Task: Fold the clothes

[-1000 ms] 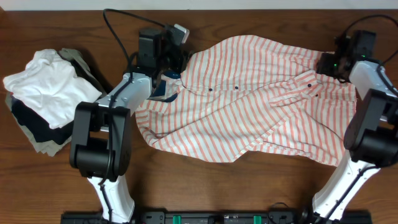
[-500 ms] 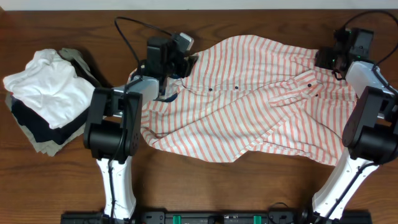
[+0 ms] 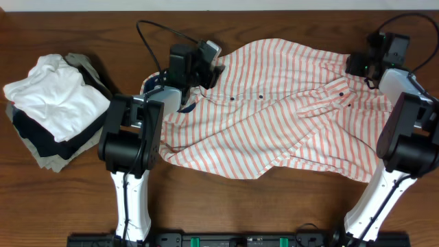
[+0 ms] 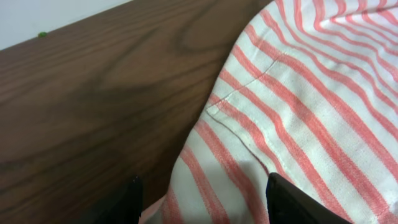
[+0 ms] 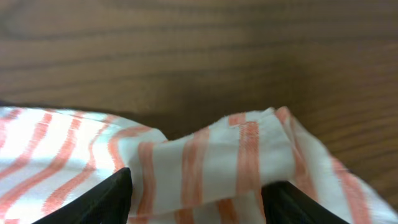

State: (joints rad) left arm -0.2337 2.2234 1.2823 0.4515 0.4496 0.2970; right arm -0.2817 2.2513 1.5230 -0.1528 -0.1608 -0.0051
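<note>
The left pincer (image 4: 202,208) stands wide: its two dark fingers (image 4: 124,202) sit well apart at the bottom of the left wrist view. Between them lies the edge of the white button-up cotton shirt with thin orange-red stripes (image 4: 298,93). The cloth is not pinched. A stitched seam runs across the cloth just ahead of the fingers, and the hem curves away ahead and to one side. Beyond the hem is the bare brown wooden surface (image 4: 93,93).

From overhead, the left pincer (image 3: 215,68) meets the shirt (image 3: 274,116) at its far corner on the collar side. The dark blue inner collar (image 3: 186,105) shows just beside the arm, on the near side of the pincer. A black cable (image 3: 147,31) loops out behind the wrist.

The right pincer (image 5: 199,208) is also wide. Its fingers (image 5: 93,202) are spread to both sides of a crumpled fold of the striped cloth (image 5: 205,155), which lies loose between them. Bare wood (image 5: 199,50) lies ahead of it. Overhead, this pincer (image 3: 358,66) sits at the shirt's opposite far corner.

Between the two pincers the shirt lies spread and wrinkled on the surface (image 3: 68,206), reaching towards the arm bases. Small dark buttons (image 3: 232,99) run along its front.

Well out beyond the left pincer, apart from the shirt, is a pile of folded garments. A plain white one (image 3: 51,96) lies on top of black and khaki ones (image 3: 41,147).
</note>
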